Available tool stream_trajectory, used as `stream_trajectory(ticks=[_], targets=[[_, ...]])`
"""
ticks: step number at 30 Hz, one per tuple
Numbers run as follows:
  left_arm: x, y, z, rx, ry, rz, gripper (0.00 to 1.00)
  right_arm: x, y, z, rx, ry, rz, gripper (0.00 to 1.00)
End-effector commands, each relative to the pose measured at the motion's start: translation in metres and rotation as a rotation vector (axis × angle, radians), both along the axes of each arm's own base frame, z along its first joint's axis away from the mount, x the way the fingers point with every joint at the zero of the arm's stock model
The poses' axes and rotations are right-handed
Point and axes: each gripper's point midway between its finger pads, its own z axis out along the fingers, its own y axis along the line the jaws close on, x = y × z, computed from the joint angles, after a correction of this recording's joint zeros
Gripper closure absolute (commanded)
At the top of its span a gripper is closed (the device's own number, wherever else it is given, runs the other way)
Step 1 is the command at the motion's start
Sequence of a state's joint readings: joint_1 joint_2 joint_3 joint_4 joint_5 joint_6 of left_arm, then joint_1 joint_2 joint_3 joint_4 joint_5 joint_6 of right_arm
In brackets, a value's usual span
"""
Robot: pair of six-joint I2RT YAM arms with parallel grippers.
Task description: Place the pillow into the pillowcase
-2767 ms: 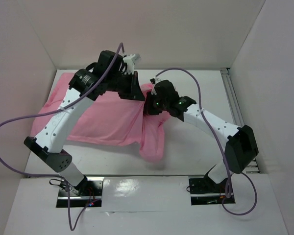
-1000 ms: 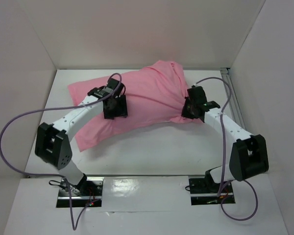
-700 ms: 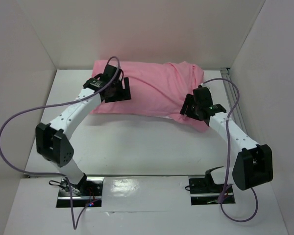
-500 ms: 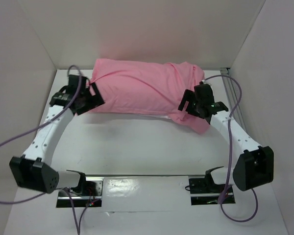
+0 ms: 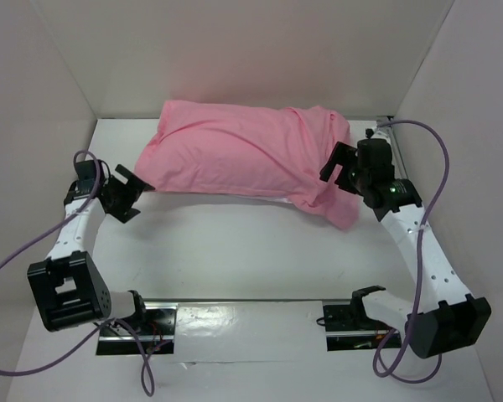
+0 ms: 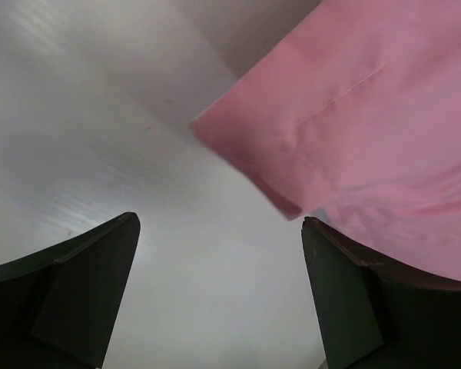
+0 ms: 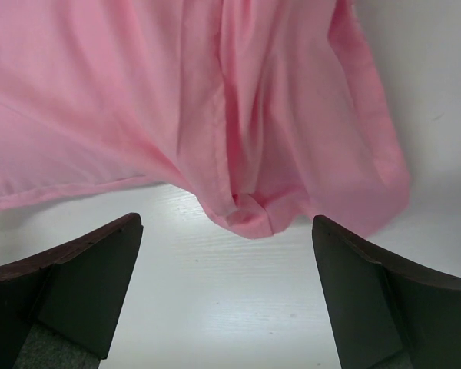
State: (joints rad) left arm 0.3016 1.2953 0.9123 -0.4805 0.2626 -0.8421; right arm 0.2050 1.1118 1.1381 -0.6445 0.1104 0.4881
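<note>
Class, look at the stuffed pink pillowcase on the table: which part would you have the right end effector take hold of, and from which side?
Take the loose flap of the pillowcase at its right end, coming from the near right, where the right end effector hovers open. That fabric lies thin, flat and folded on the table, so it probably pinches easily; the plump middle looks too thick to grip.

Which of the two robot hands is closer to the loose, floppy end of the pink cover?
The right end effector, beside the slack flap of the pillowcase. The left end effector sits open off the plump, filled corner at the other end.
</note>
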Motion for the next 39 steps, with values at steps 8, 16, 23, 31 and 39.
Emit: stream_trajectory(ticks=[8,16,23,31,39], targets=[[0.069,-0.001,0.027,-0.084,-0.256,-0.023,0.00,-0.054,-0.028,-0.049,0.071,0.183,-0.132,0.00],[0.097,-0.013,0.017,-0.171,-0.273,-0.107,0.38,-0.081,-0.036,-0.093,0.152,0.263,-0.266,0.00],[0.090,0.016,0.048,-0.152,-0.305,-0.013,1.00,-0.066,-0.020,-0.124,0.282,0.279,-0.230,0.00],[0.042,0.049,0.072,-0.116,-0.360,0.120,1.00,-0.056,0.000,-0.133,0.553,0.206,-0.272,0.00],[0.027,0.047,0.061,-0.130,-0.326,0.129,1.00,-0.052,-0.009,-0.136,0.809,0.016,-0.474,0.00]])
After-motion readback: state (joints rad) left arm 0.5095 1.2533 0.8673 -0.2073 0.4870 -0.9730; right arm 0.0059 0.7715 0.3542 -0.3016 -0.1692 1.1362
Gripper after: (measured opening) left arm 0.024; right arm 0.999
